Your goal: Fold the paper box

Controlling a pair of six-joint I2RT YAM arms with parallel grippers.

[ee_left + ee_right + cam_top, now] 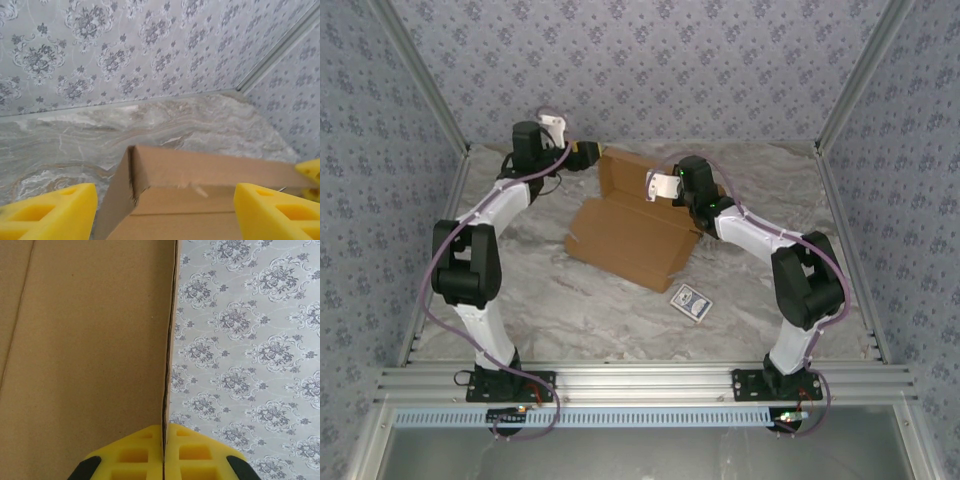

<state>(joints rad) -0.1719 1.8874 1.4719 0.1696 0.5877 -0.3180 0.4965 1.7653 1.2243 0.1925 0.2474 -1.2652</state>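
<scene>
Step in hand: I judge this to be the forming of the back wall, with one panel of the paper box (630, 235) standing up while the rest lies flat.
Box position: it sits on the table (570, 320) around the middle, towards the far edge. The raised panel is on the side nearest the far edge.
Right gripper (653, 186): in the wrist view the right gripper (163, 452) has its pads pressed together on the thin edge of the upright panel (90, 340), with cardboard to one side and wallpaper to the other.
Left gripper (586, 152): spread wide and holding nothing. In its wrist view the left gripper (162, 215) has its yellow fingers (50, 215) either side of the box's folded corner (200, 170).
Box relative to tools: the left end of the raised panel lies between the left jaws, and its right part is pinched by my right tool.
Doing it well: I would keep the right pinch steady so the wall stays upright. I would then bring the left jaws down squarely over the corner and close on the crease rather than on the loose flap.
Watch for: a skewed approach could buckle the corner or drag the box towards the far edge.
Nearby: a small blue card (690, 302) lies apart, towards the near edge.
</scene>
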